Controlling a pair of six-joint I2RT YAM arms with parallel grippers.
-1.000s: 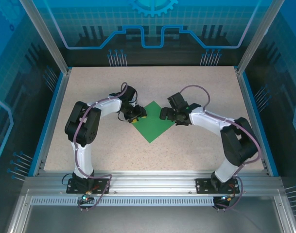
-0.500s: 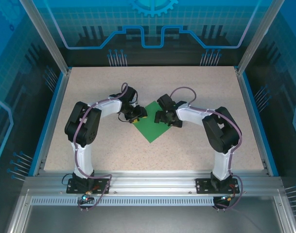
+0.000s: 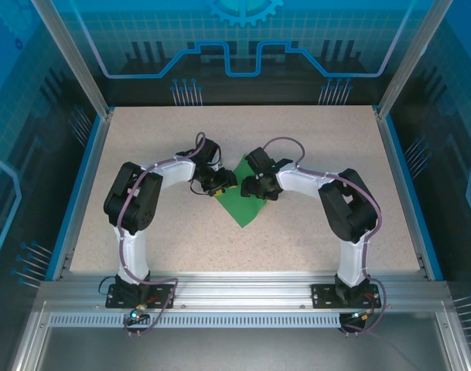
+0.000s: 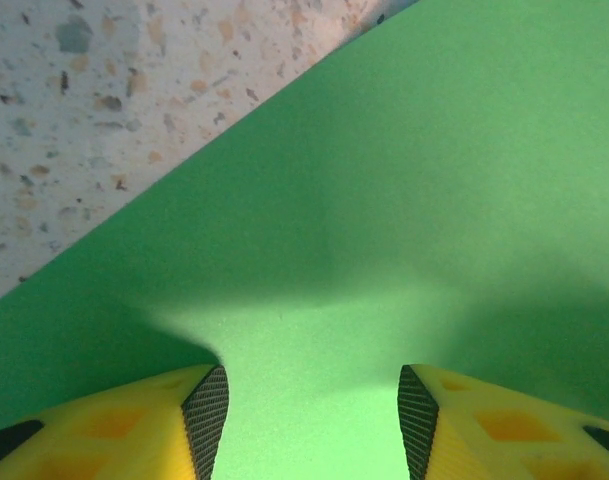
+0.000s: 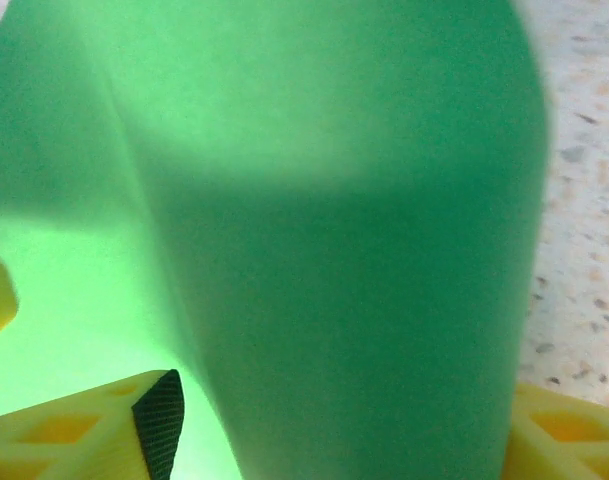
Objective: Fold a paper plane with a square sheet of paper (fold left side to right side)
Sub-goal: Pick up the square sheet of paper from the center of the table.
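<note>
Four fingers (image 4: 206,420) (image 5: 160,425) apart, seemingly touching paper (image 3: 245,210).

From my remote seat I count left claw (image 3: 222,182) plus right claw (image 3: 254,188), so two. Just one square sheet of paper (image 3: 244,210), green, right between the claws. One speckled surface (image 3: 312,139) underneath them.

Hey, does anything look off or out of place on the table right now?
The green paper sheet isn't lying flat: its right side bulges up in a curve between the fingers of the right gripper. The left gripper sits over its left corner. No tear or crumple shows.
</note>
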